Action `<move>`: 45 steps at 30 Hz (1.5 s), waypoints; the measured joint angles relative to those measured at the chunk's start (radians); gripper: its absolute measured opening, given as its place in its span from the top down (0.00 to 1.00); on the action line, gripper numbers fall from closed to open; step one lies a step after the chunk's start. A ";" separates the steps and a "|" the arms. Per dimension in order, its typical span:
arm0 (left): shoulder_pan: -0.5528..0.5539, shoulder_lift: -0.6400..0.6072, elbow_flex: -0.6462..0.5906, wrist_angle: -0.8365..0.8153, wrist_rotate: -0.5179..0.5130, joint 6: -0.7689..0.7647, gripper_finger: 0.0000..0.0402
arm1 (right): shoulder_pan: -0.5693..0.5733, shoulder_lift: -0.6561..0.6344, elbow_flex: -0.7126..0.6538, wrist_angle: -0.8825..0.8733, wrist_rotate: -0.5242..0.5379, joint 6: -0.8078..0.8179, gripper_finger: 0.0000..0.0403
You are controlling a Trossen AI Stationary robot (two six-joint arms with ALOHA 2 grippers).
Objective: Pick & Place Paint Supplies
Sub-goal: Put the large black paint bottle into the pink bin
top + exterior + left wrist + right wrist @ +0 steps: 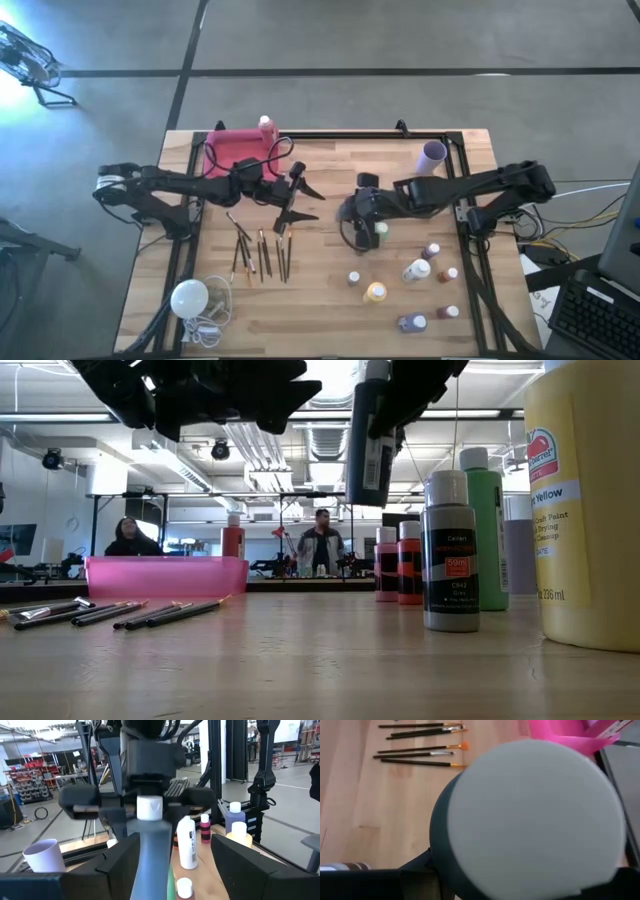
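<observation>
The right hand [362, 222] grips a dark, white-capped paint bottle [371, 435] lifted above mid-tabletop [330, 300]. The left hand [298, 200] hangs open near the thin dark-brown paintbrushes [262, 252], with bare wood between them and the remaining bottles [415, 270].

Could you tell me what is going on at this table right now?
The right end effector holds a dark white-capped paint bottle in the air above the wooden table. The left end effector faces it, open and empty. Thin brown paintbrushes lie near a pink tray; other bottles stand at the right.
</observation>
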 joint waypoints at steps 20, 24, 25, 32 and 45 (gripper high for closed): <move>-0.014 0.000 0.021 0.013 -0.062 0.019 0.38 | -0.066 0.066 0.000 0.159 -0.056 -0.022 0.55; -0.015 0.000 0.028 0.014 -0.125 0.013 0.38 | -0.064 0.066 0.000 0.190 -0.060 -0.041 0.55; -0.015 0.000 0.030 0.011 -0.131 0.011 0.38 | -0.064 0.066 0.000 0.195 -0.059 -0.043 0.55; -0.031 0.026 0.053 -0.032 -0.180 0.012 0.38 | -0.067 0.066 0.000 0.199 -0.056 -0.044 0.55; -0.036 0.105 0.150 -0.100 -0.211 0.014 0.38 | -0.067 0.066 0.000 0.191 -0.056 -0.044 0.55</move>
